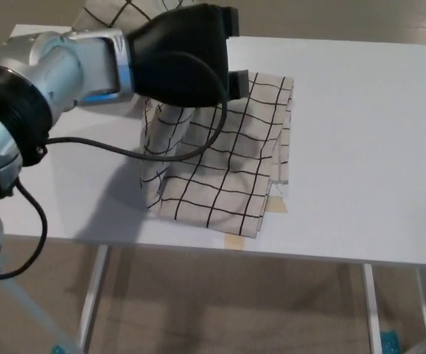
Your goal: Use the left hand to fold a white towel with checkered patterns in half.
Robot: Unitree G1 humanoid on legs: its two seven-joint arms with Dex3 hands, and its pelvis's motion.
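A white towel with a black checkered pattern (220, 158) lies on the white table (360, 147), doubled over with its near edge by the table's front. My left hand (183, 55) hovers over the towel's far left part, seen from the back. The towel's left side rises in folds up to the hand, and another bit of checkered cloth (117, 11) shows behind the hand. The hand appears shut on the towel's lifted edge; the black fingertips show at the hand's front end. My right hand does not show.
A black cable (124, 147) runs from my left forearm (58, 70) across the table's left part to the hand. Pieces of tan tape (276, 204) mark the table near the towel's front corner. The table's front edge lies just below the towel.
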